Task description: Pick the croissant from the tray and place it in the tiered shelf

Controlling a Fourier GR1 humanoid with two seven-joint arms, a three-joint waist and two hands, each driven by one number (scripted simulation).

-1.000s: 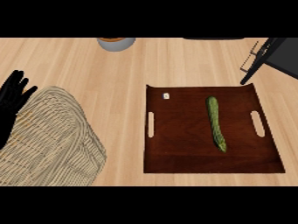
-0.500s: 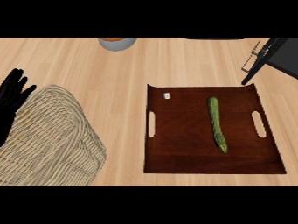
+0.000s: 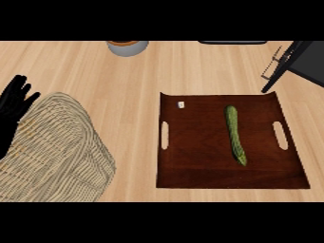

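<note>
Head view, looking steeply down. Light wood worktop (image 3: 122,80) fills the frame. Dark brown tray (image 3: 199,161) w/ two slot handles sits right of centre. Pale woven basket (image 3: 59,142) sits at lower left, cut off by the left and btm edges.

At the top right corner is a black frame, prob. the tiered shelf (image 3: 298,61). Only a leg and part of a panel show, so its tiers can't be made out.

Left robot hand (image 3: 6,114) rests at the left edge beside the basket, fingers straight and apart, pointing up, holding nothing. Right robot hand shows nowhere.

No croissant is visible. The tray carries a long green vegetable (image 3: 235,135), cucumber-like, on its right half. Its long axis runs far-to-near, near end leaning slightly right. It lies well to the right of the left robot hand, w/ the basket between them. Judged from that, the right side is the nearer approach, and the shelf is also that way.

Grey bowl (image 3: 128,47) w/ an orange rim is cut off at the top edge. A tiny white bit (image 3: 181,104) lies in the tray's far left corner, too small to identify.
</note>
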